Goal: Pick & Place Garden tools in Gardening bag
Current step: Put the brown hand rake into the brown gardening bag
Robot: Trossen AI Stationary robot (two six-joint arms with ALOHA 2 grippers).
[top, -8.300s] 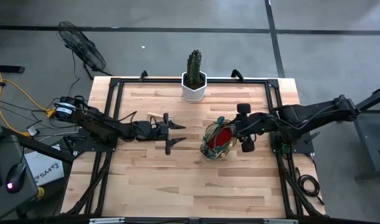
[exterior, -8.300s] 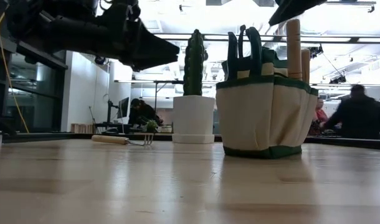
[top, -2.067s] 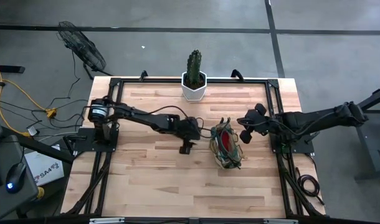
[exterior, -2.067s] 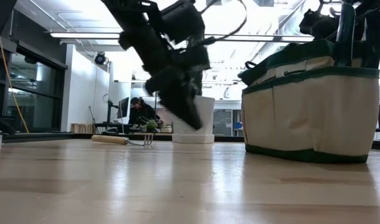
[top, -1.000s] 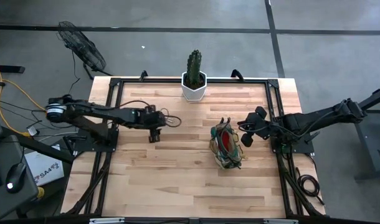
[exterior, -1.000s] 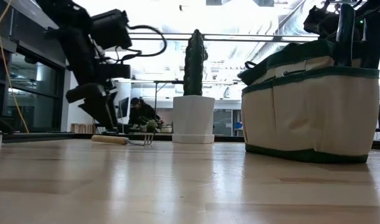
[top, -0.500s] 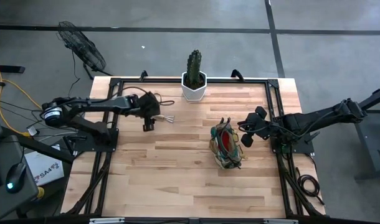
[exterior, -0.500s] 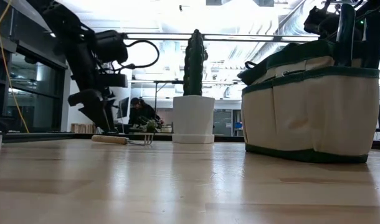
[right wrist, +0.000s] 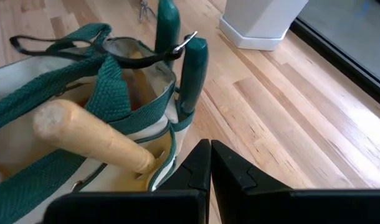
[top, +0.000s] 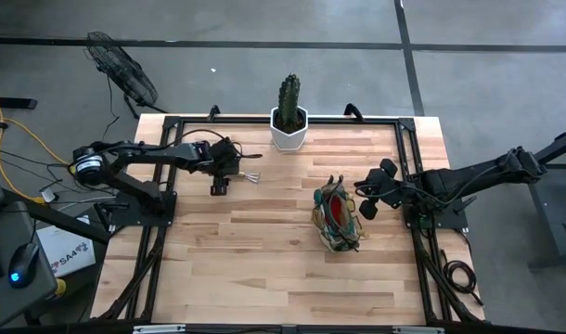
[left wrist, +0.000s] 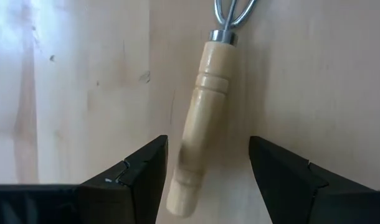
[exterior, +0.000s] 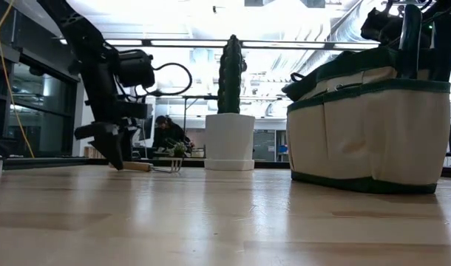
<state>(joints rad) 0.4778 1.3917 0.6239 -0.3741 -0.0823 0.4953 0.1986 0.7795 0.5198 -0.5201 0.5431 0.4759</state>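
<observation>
The left end effector hangs half open, holding nothing, straddling the rake handle; tines point toward the cactus pot. Right end effector shut, empty.

on the pale wooden slatted table we find the green cactus in its white hexagonal pot at the middle of the far edge. the wooden-handled mini rake lies to the left of the pot, and the left gripper sits over its handle end, one finger on either side. the olive-green and tan fabric gardening bag stands right of centre, with wooden-handled tools inside it. the right gripper sits just beside the bag, on its right.
</observation>
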